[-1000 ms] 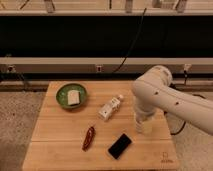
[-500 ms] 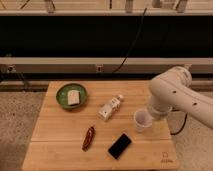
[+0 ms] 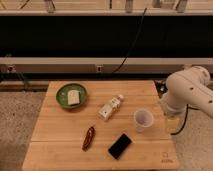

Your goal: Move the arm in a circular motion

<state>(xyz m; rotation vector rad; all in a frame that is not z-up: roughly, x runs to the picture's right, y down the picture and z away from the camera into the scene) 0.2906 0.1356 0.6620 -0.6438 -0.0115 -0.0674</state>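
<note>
The large glossy white arm (image 3: 189, 92) reaches in from the right and hangs over the right edge of the wooden table (image 3: 55, 145). Its gripper (image 3: 172, 122) points down beside that edge, just right of a white cup (image 3: 143, 120) and apart from it. Nothing shows in the gripper.
On the table stand a green bowl (image 3: 64, 95) holding a white block, a small white bottle (image 3: 110, 107) lying on its side, a red chili pepper (image 3: 89, 137) and a black phone (image 3: 120, 146). A dark cable hangs behind the table.
The arm has swung to the right, from over the table's middle right to its right edge. The white cup it covered is now in full view. The objects have not moved.
</note>
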